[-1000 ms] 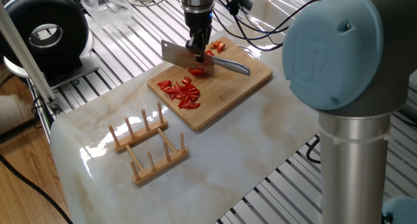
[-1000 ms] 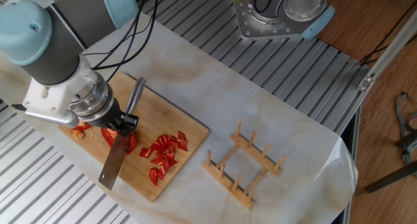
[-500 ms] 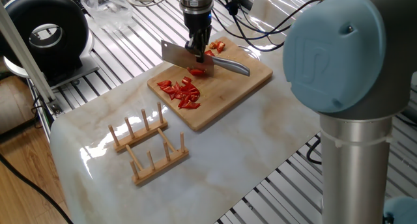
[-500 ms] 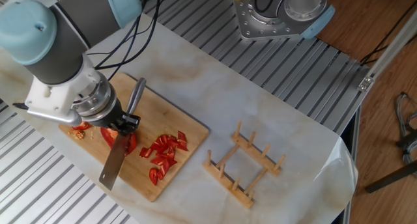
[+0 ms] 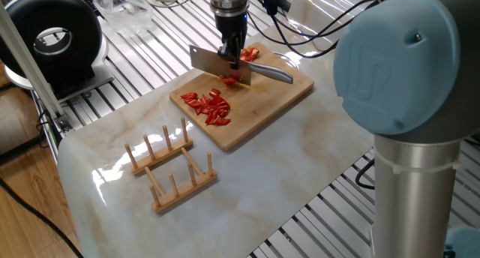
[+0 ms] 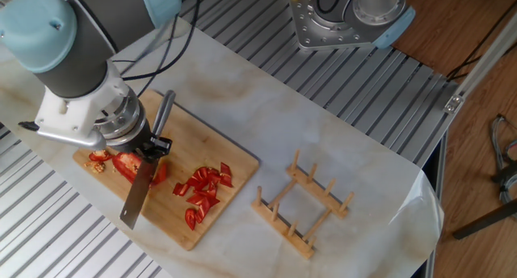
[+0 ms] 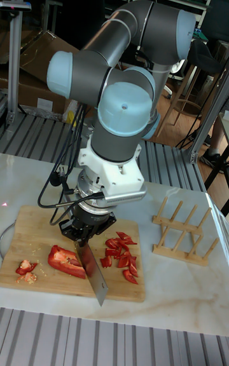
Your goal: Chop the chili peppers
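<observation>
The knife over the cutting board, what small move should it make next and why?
Probably a straight push down through the uncut pepper piece. The claw holds the knife with the blade right at that big red chunk, while a pile of cut bits already lies on the far side of the cutting board. One big piece looks left to slice, so cutting it comes next.

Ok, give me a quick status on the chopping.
Gripper shut on knife. Blade over uncut chili piece; chopped bits piled beside. Board not clear.
</observation>
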Controlling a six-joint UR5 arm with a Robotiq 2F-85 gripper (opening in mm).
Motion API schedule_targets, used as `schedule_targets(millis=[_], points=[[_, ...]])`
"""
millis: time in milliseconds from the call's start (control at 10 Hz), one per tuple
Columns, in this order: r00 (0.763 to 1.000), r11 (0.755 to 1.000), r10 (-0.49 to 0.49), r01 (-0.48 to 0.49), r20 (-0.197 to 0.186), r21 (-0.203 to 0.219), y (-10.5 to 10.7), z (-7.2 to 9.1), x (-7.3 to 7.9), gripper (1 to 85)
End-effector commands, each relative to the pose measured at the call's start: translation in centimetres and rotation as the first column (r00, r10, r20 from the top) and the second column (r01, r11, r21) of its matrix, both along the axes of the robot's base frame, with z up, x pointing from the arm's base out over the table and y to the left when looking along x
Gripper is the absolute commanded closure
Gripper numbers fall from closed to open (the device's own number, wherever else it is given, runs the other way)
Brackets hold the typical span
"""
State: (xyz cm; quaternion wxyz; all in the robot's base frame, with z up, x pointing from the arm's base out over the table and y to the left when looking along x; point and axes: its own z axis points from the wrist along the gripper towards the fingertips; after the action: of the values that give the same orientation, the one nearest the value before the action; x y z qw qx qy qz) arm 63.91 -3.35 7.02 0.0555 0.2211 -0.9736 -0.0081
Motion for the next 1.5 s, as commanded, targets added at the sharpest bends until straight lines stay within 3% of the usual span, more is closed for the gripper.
schedule_targets(millis=[0, 500, 1000, 1400], points=[[1.0, 0.999, -0.009, 0.008, 0.003, 0.046, 0.4, 0.1, -0.5, 84.3], [1.0, 0.999, -0.002, 0.002, -0.003, 0.047, 0.2, -1.3, -0.2, 84.3], [1.0, 1.0, 0.008, -0.008, -0.013, 0.011, -0.7, -1.0, 0.4, 84.3], [0.999, 1.0, 0.019, -0.019, -0.027, 0.007, -0.9, -0.2, -0.6, 84.3]])
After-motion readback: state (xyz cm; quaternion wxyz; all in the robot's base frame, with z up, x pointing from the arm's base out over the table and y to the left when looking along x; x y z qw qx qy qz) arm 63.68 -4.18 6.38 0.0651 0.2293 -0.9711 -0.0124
